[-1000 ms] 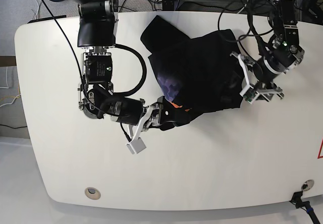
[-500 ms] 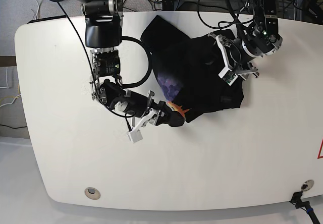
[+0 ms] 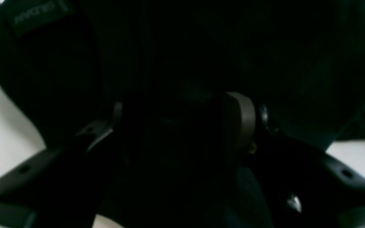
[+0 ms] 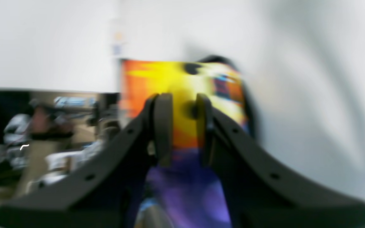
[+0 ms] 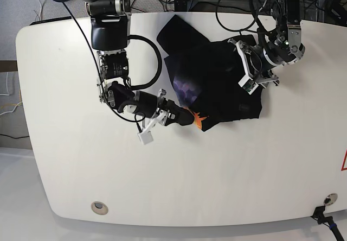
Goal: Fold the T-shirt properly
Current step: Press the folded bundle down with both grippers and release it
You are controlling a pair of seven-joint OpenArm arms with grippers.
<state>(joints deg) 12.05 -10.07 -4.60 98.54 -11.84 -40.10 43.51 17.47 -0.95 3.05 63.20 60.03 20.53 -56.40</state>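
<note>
Base view, nearest edge first: the white table (image 5: 179,181) is bare along the front, and the T-shirt (image 5: 217,83) lies crumpled toward the far middle, black side mostly up, with a patch of purple and a tip of orange print showing at its near-left corner.

At that corner the right hand (image 5: 181,117) has its fingers drawn close together at the printed edge; its wrist view, though badly blurred, shows the orange, yellow and purple cloth (image 4: 182,126) beyond the two pads, which have not yet closed on it. Farther back, the left hand (image 5: 250,70) sits on the far-right part of the shirt. Its wrist view is almost wholly dark: black cloth (image 3: 182,63) fills the gap between the pads, so it looks to be gripping a thick bunch, though I cannot say so for certain.

The cloth should be light, soft and limp; it will sag and bunch when lifted, not slip. Best taken at hems, shoulders or sleeve ends, both corners drawn apart to flatten it.

Collar, sleeves and hem cannot be told apart in the heap, and most of the print is hidden underneath.
</note>
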